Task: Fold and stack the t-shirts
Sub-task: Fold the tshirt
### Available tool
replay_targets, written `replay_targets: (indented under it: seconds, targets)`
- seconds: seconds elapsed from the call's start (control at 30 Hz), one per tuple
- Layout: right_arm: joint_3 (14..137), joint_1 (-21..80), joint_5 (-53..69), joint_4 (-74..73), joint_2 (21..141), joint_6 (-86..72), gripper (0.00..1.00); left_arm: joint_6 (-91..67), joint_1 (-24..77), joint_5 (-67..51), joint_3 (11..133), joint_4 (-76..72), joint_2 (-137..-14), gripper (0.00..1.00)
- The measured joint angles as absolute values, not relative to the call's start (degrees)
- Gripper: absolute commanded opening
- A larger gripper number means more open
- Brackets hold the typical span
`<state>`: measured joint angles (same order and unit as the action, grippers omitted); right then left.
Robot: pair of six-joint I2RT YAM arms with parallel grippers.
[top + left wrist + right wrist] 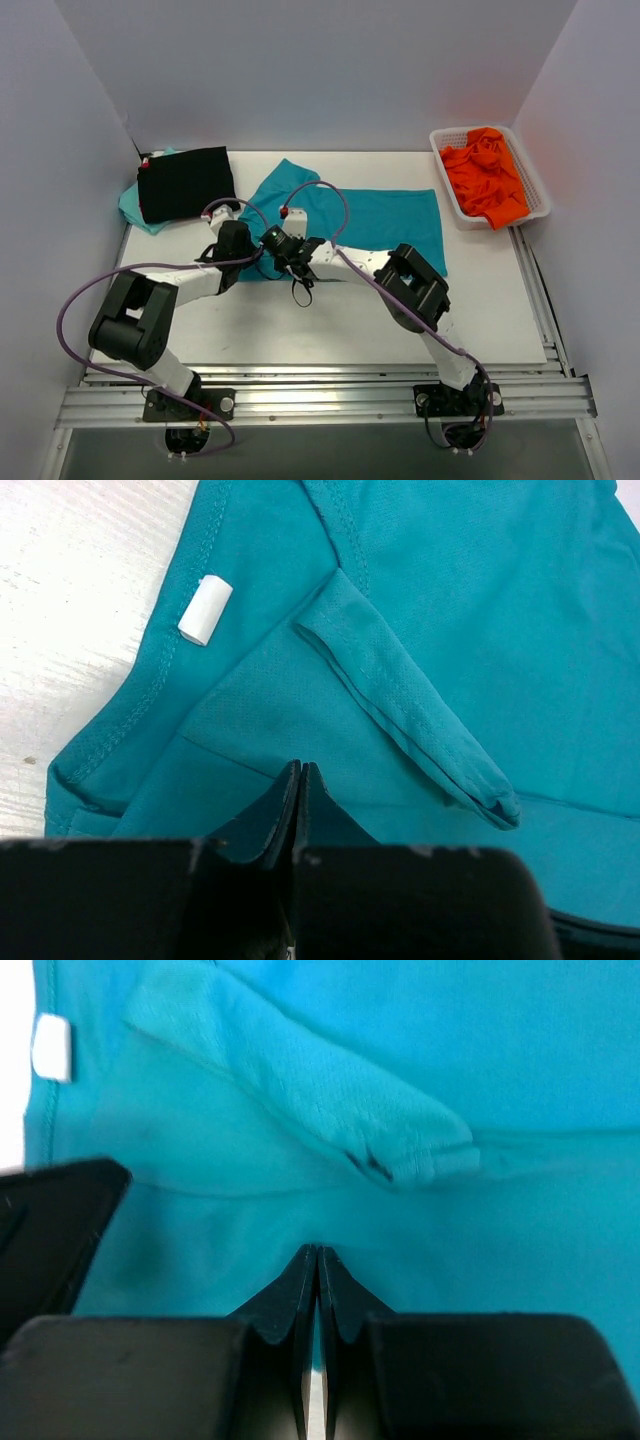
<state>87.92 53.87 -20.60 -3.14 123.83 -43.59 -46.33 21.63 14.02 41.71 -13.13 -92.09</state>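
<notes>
White tabletop (330, 330) inside plain white walls, my two bases at the near edge. Near to far: both my arms lean in over the table middle and meet at the near-left edge of the teal t-shirt (380, 225) spread flat there. My left gripper (302, 780) has its jaws pressed together with no gap, tips down on a teal fold; cloth looks pinched but I cannot tell for sure. A white tag (205, 610) sits at the hem beyond the tips, and a folded sleeve (420, 720) runs diagonally just past them. My right gripper (317, 1265) is likewise clenched tight, tips on the same teal cloth, sleeve end just ahead, left gripper body at frame left. Farther back left, a folded black t-shirt (185, 183) lies on top of another teal t-shirt (135, 208). Far right, a white mesh basket (532, 180) holds crumpled orange t-shirts (485, 175), well apart from both grippers.
</notes>
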Motion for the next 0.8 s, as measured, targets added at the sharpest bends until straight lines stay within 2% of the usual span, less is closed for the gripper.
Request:
replay_targets:
  seconds: [0.8]
  targets:
    - [99.5,46.1,-16.8,-2.9,132.4,-42.8,0.0,-46.3,21.5,12.1,41.5,-16.0,-94.4,0.02]
